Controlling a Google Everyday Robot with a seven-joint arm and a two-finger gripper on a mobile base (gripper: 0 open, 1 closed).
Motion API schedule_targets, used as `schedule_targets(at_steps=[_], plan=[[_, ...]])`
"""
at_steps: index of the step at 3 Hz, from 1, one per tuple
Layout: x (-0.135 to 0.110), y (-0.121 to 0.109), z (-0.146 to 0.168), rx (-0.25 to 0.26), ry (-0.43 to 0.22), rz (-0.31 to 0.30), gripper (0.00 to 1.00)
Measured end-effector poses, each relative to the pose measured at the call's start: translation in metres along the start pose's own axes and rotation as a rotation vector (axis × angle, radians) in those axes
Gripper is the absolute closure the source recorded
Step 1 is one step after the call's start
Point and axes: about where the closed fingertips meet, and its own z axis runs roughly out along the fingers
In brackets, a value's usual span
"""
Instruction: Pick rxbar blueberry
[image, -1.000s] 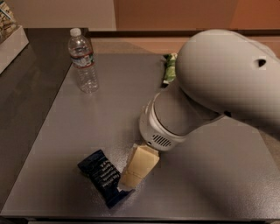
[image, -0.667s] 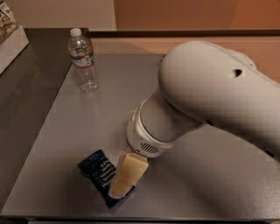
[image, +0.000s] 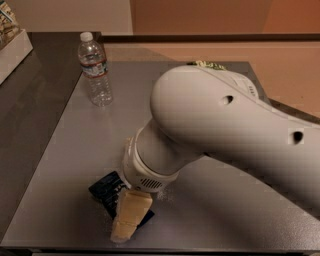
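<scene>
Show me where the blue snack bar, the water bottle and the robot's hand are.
rxbar blueberry (image: 105, 189): camera view, exposed left part of the wrapper.
water bottle (image: 94, 68): camera view, its label.
hand (image: 129, 220): camera view, tan end, over the bar's right part.

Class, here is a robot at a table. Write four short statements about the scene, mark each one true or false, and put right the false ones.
1. The water bottle stands upright at the far left of the table. True.
2. The gripper hovers over the bottle. False: it is down near the table's front edge, over the snack bar.
3. The gripper hides part of the snack bar. True.
4. The snack bar's wrapper is red. False: it is dark blue.
</scene>
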Motion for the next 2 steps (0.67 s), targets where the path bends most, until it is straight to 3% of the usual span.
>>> schedule_targets(at_steps=[2], plan=[[-0.0037,0.0092,0.0213,-0.019,0.014,-0.058,0.00]])
